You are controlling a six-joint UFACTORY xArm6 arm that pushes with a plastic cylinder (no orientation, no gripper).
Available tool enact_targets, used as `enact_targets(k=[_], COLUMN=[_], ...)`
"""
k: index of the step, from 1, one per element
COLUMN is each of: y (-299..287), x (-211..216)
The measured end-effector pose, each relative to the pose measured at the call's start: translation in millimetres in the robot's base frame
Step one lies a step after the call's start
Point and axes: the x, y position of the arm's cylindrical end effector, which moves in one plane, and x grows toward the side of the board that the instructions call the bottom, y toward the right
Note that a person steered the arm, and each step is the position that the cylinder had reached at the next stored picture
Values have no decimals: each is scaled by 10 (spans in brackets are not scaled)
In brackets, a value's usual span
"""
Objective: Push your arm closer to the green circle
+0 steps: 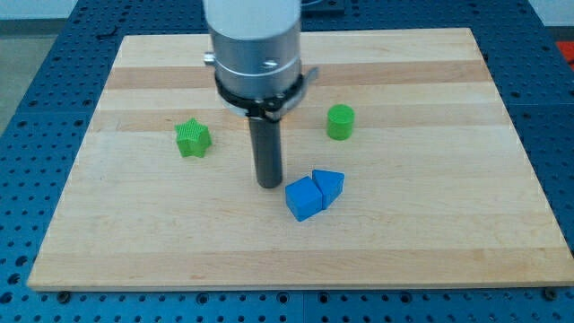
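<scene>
A pale wooden surface (448,224) (banded grain, evenly lit) rests on a blue perforated base (36,54) visible around the surface's edges.

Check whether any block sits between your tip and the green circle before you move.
Nothing visible blocks the way. My tip rests left of the blue cube; the green circle lies up and to the view's right. The blue cube and blue wedge-shaped block sit below that line, and the green star lies off left.

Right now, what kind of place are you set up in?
Probably a robotics lab bench. A wooden board lies on a blue perforated table, with small printed blocks on it: a green circle, a green star, two blue blocks. My tip rests just left of the blue ones.
</scene>
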Motion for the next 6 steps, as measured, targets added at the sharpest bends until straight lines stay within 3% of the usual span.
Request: enact_targets(k=[2, 4, 6], y=[273, 1064, 1437], x=[-419, -429, -1064])
